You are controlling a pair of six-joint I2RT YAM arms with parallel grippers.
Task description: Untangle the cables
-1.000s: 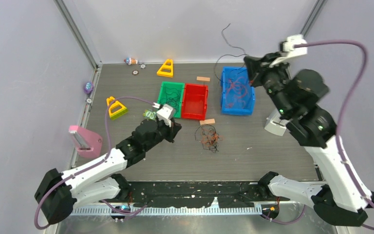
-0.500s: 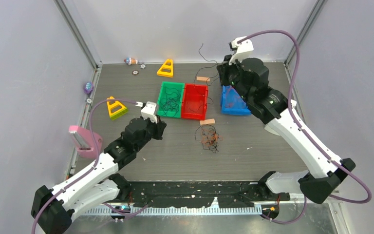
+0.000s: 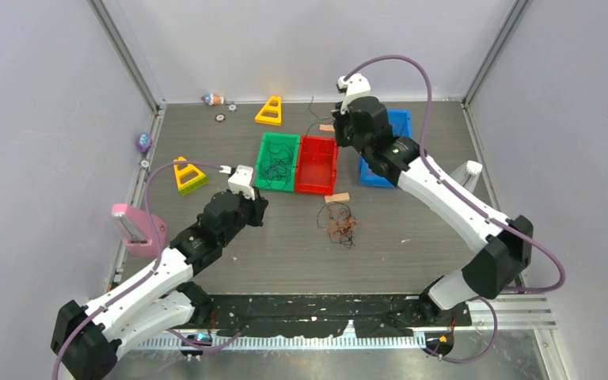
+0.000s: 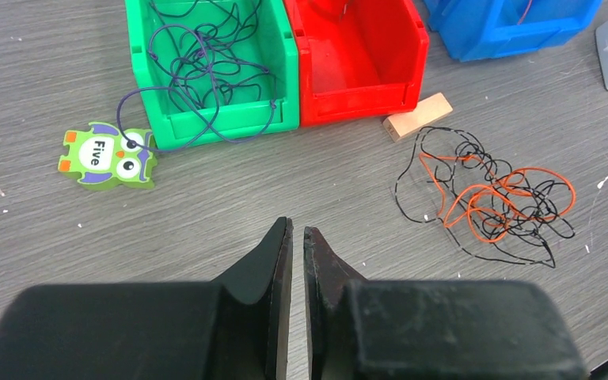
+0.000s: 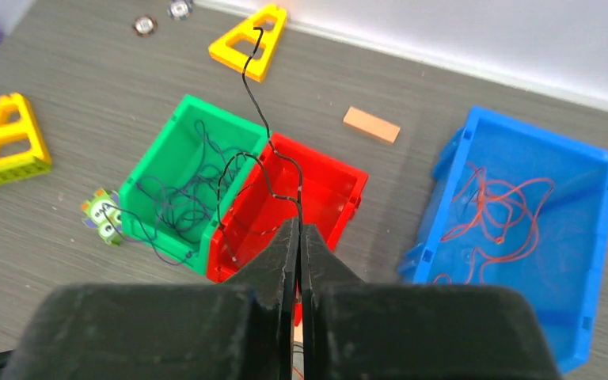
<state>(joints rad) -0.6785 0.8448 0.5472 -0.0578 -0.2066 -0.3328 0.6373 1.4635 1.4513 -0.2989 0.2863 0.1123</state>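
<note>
Cables, hair-thin orange and black strands knotted into one loose clump, are lying on the bare table near its middle, just toward the near edge from the red bin. The right gripper is hovering over that bin with its fingers clamped on a single black strand, which is curling up toward the far edge. The left gripper is hanging to the clump's left, fingers pressed almost together and carrying nothing.

More dark strands are filling the green bin, one loop spilling over its front wall and reaching an owl tile. Orange strands are sitting in the blue bin, nearer the right edge.

The wire is looking nearly weightless, limp and springy, so a pull on one strand is likely to drag the whole clump along. The best hold appears to be a free end or outer loop at the clump's rim, pinched at the fingertips. A wooden block is lying just beyond the clump, close enough to snag a trailing loop. The bins' walls are standing in the way of any low sweep toward the far edge.
</note>
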